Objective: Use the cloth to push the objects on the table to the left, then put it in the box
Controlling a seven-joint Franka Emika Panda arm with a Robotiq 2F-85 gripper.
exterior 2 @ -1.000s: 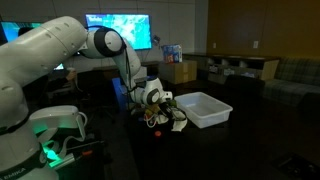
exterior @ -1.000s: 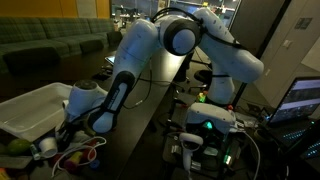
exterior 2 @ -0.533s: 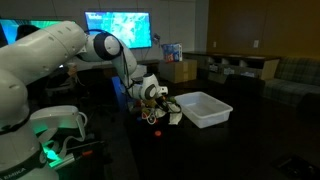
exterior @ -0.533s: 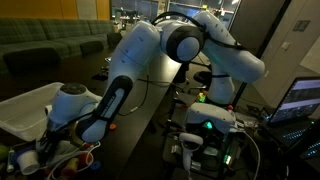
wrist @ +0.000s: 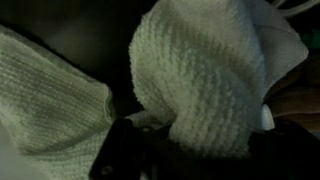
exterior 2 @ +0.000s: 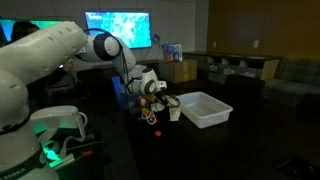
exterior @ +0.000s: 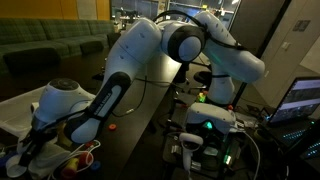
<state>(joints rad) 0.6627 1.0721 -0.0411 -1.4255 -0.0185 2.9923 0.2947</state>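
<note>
Tool point(exterior 2: 160, 97) clamps the cloth point(wrist: 200, 70) — fabric bunched between its jaws.

A robotics lab set up in a dim office lounge; a white robot base point(exterior: 208, 124) glows green among loose cables, well away from the fingers point(wrist: 122, 156); a laptop point(exterior: 302, 98) with a lit screen stands just beside that base, farther still from the fingers; a long dark table point(exterior: 150, 100) runs beneath the fingers; a green sofa point(exterior: 45, 40) lines the wall beyond them; a large wall screen point(exterior 2: 117, 28) shows a bright blue picture high above the fingers; cardboard boxes point(exterior 2: 181, 70) and a cluttered low counter point(exterior 2: 240, 66) stand well beyond them
</note>
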